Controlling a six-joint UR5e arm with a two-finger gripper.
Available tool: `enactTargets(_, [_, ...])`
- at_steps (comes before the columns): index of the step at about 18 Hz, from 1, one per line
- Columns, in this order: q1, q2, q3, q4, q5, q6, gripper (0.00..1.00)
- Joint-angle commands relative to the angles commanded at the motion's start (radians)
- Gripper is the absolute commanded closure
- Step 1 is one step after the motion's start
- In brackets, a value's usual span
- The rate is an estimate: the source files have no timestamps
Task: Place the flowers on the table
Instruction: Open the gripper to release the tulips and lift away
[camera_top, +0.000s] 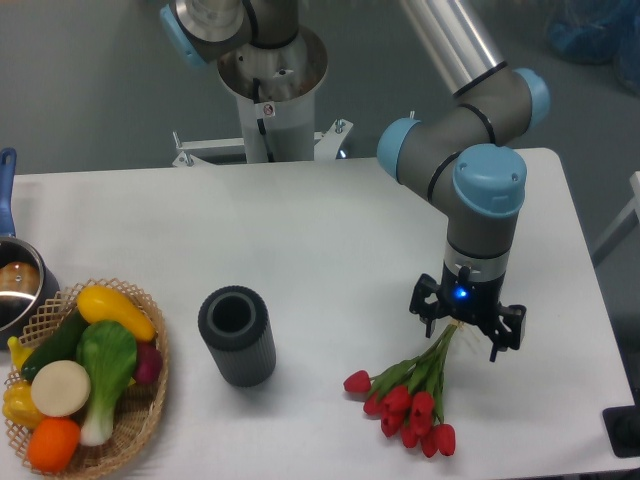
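The flowers (408, 398) are a bunch of red tulips with green stems, lying on the front right of the white table (330, 240). The red heads point to the front left and are touching the table top. The stem ends run back and right beneath my gripper (463, 330), which points down at a slant over them and is fully open. The fingertips are in view under the wrist and the black gripper body.
A dark grey ribbed cylinder (237, 335) stands upright left of the flowers. A wicker basket (150, 400) with toy vegetables sits at the front left corner. A pot (18, 285) with a blue handle is at the left edge. The table's right edge is close to the gripper.
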Motion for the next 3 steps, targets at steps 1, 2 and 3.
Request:
enactTargets(1, [0.002, 0.002, 0.0, 0.0, 0.0, 0.002, 0.0])
enactTargets(2, [0.002, 0.002, 0.0, 0.0, -0.002, 0.002, 0.0])
enactTargets(3, [0.002, 0.002, 0.002, 0.002, -0.002, 0.002, 0.0])
